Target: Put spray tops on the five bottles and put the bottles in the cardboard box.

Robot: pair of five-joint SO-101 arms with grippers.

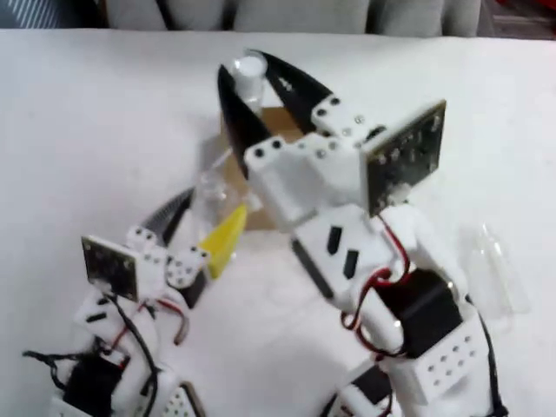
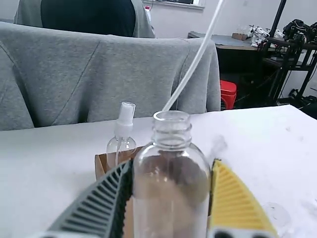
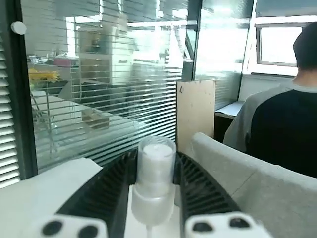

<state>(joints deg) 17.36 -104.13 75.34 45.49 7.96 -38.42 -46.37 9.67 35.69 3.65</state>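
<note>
Nearest the high camera is the right arm, raised over the middle of the counter (image 1: 104, 113). Its black right pincer (image 1: 243, 78) is clamped on a white spray top (image 1: 250, 69), held above the far side of the cardboard box (image 1: 282, 120). At near left, the left pincer (image 1: 217, 201), one finger grey and one yellow, grips a clear bottle (image 1: 211, 182) just left of the box. Well off to the right, a second clear bottle (image 1: 497, 265) lies on its side with no top that I can make out.

From the left wrist, the left pincer (image 2: 172, 168) holds the bottle (image 2: 171, 193) upright, its neck open. The top's thin white tube (image 2: 193, 64) slants down to the rim of that neck. Whether its tip is already inside I cannot tell. Beyond stands a finished bottle (image 2: 120, 146) with its spray top on, inside the cardboard box (image 2: 100, 162).

From the right wrist, the right pincer (image 3: 156, 158) is closed around the spray top (image 3: 155, 183), gripping it by the sides with the nozzle cap up.

By my reading the task is early. One bottle is capped and boxed. A second is in the middle of being fitted, with its top yet to be lowered and seated. The bottle lying at the right awaits its turn. The other two bottles and their tops I cannot place from these views.
</note>
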